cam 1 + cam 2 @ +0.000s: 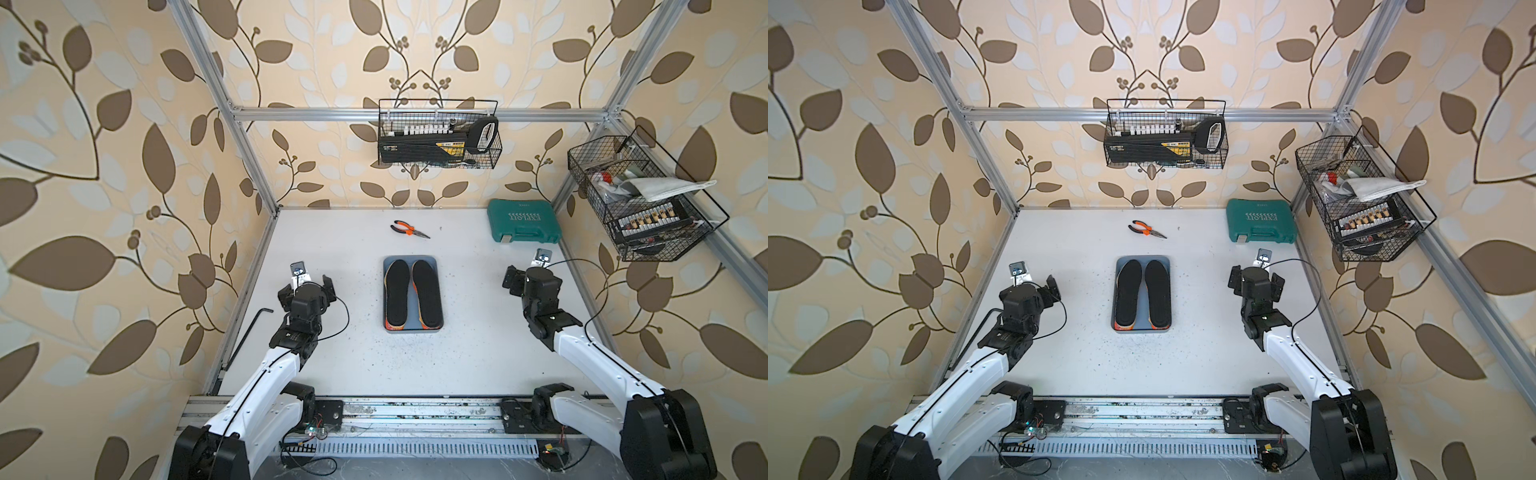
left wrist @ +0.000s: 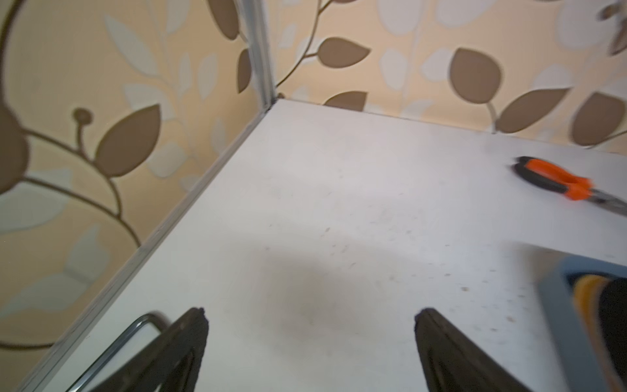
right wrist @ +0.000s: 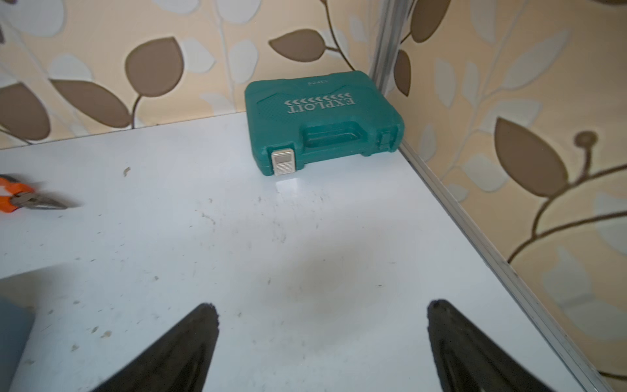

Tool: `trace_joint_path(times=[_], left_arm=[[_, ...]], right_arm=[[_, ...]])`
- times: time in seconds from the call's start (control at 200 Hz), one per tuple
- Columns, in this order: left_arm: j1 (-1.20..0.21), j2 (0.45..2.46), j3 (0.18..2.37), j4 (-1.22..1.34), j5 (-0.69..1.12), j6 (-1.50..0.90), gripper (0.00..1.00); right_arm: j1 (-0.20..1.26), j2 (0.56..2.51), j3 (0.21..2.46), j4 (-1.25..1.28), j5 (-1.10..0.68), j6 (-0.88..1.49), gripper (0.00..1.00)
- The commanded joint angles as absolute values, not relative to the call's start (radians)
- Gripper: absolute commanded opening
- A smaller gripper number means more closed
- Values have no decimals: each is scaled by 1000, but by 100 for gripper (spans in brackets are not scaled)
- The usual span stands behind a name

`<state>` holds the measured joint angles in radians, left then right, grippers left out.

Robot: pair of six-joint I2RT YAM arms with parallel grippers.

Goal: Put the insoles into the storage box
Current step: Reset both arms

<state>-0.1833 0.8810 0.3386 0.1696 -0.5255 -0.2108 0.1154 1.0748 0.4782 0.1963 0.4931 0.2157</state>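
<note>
The blue-grey storage box [image 1: 411,259] lies in the middle of the white table in both top views. Two black insoles [image 1: 397,293] [image 1: 426,293] lie side by side on top inside it, over orange-edged ones [image 1: 392,325] that show at the near end. My left gripper [image 1: 306,291] hovers left of the box, open and empty [image 2: 310,312]. In the left wrist view a box corner [image 2: 556,298] and the insoles' tips [image 2: 614,305] show. My right gripper [image 1: 1256,282] hovers right of the box, open and empty [image 3: 324,305].
Orange-handled pliers [image 1: 409,229] lie behind the box. A green tool case [image 1: 523,222] sits at the back right corner. Black wire baskets hang on the back wall [image 1: 438,137] and the right wall [image 1: 640,199]. A black L-shaped rod [image 1: 253,328] leans at the table's left edge.
</note>
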Motion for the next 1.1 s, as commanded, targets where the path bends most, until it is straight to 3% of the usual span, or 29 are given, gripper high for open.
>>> trace_joint_path(times=[0.0,0.235,0.44,0.62,0.985,1.095], left_arm=[[-99,936,294,356,-535,-144,99],[-2,1135,226,681,-363,-147,99],[66,1271,204,882,-293,-171,99],[80,1361,260,860,-210,-151,99],[89,1452,261,926,-175,-142,99],[80,1450,232,984,-25,-68,99]], right_arm=[[85,1102,442,317,447,210,99],[75,1253,413,454,488,228,99],[77,1385,501,409,450,183,99],[75,1345,431,539,449,129,99],[109,1470,475,603,611,126,99],[154,1428,369,785,644,82,99]])
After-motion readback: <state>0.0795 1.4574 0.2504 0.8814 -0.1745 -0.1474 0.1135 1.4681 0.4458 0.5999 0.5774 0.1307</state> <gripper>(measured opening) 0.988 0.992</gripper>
